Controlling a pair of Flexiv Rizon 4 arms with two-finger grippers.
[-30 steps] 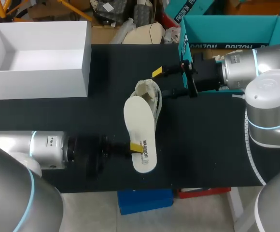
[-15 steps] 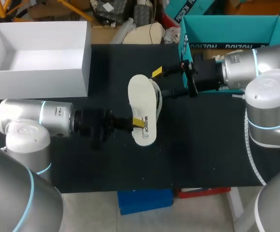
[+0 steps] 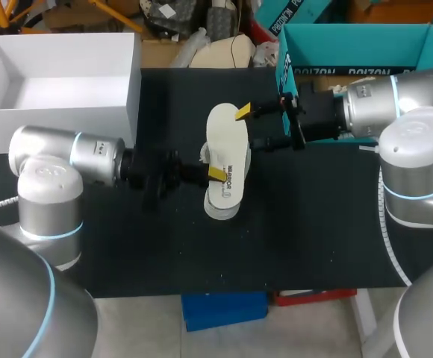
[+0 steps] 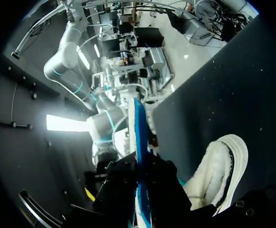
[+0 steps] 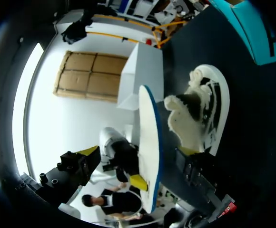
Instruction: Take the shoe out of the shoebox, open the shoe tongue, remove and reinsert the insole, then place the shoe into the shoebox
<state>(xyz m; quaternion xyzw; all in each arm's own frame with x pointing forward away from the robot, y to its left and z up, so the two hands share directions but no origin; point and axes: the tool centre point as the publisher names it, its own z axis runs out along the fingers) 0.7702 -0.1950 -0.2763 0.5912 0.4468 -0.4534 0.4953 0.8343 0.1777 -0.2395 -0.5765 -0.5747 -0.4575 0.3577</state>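
A white insole (image 3: pixel 228 153) with a blue underside hangs flat over the middle of the table, and my left gripper (image 3: pixel 215 173) is shut on its edge. The left wrist view shows the insole (image 4: pixel 139 137) edge-on between the fingers. Under it lies the white shoe (image 5: pixel 209 111) with fluffy lining, mostly covered in the head view and visible beside the insole as the shoe (image 4: pixel 221 173). My right gripper (image 3: pixel 251 128) stands open at the shoe's far right side, holding nothing. The white shoebox (image 3: pixel 116 119) sits at the back left.
A teal box (image 3: pixel 354 60) stands at the back right, just behind my right arm. Bare black tabletop lies in front of the shoe and to its right.
My left arm has carried the insole farther toward the back, until it lies over the shoe. The right arm has stayed where it was, open.
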